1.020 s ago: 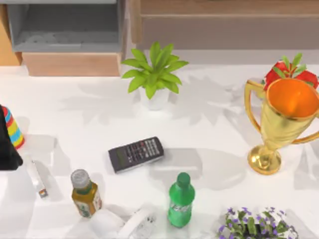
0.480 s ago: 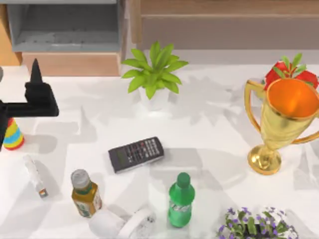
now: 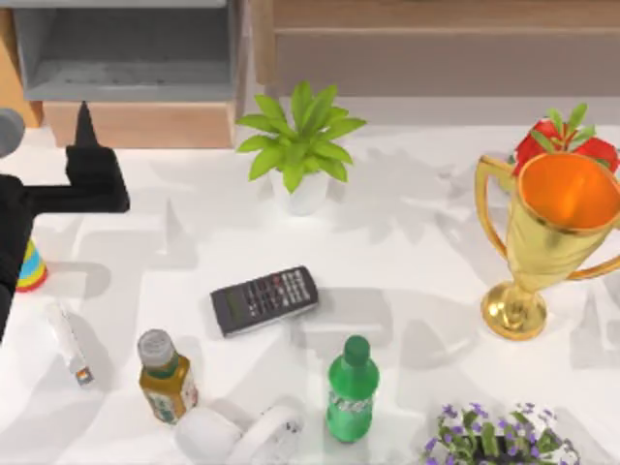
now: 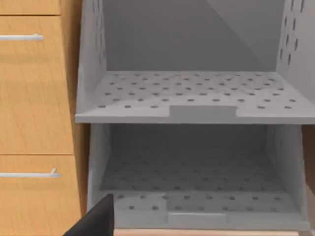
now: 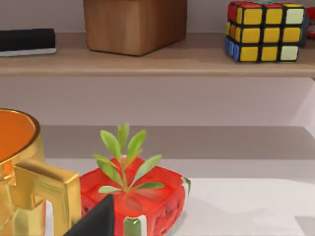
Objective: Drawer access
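Drawer (image 4: 29, 174) fronts with handles are seen at the far left, untouched. Left gripper (image 3: 85, 155) hovers near the grey shelf unit (image 3: 126, 58); its finger state cannot be told. Opening remains undone.

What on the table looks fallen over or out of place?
The white roll at the front edge lies on its side, beside the amber bottle. The small white tube near the left side also lies flat. Both bottles, the trophy and the plant stand upright.
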Action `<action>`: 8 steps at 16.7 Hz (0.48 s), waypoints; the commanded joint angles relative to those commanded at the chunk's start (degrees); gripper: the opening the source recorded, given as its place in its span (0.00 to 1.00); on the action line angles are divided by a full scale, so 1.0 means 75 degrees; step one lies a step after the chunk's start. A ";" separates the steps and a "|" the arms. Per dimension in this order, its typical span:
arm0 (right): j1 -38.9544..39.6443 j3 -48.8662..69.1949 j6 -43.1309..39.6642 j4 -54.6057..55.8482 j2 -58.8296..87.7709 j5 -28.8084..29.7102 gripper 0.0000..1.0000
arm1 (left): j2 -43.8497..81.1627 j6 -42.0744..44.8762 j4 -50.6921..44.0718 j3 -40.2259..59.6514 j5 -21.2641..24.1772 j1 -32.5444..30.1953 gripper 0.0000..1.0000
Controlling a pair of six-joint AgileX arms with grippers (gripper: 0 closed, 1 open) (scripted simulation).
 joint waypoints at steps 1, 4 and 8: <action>0.0000 0.0000 0.0000 0.0000 0.0000 0.0000 1.00 | 0.0085 0.0085 0.0052 0.0061 0.0054 0.0051 1.00; 0.0000 0.0000 0.0000 0.0000 0.0000 0.0000 1.00 | 0.0821 0.0823 0.0468 0.0556 0.0514 0.0486 1.00; 0.0000 0.0000 0.0000 0.0000 0.0000 0.0000 1.00 | 0.2886 0.2936 0.1422 0.1725 0.1663 0.1574 1.00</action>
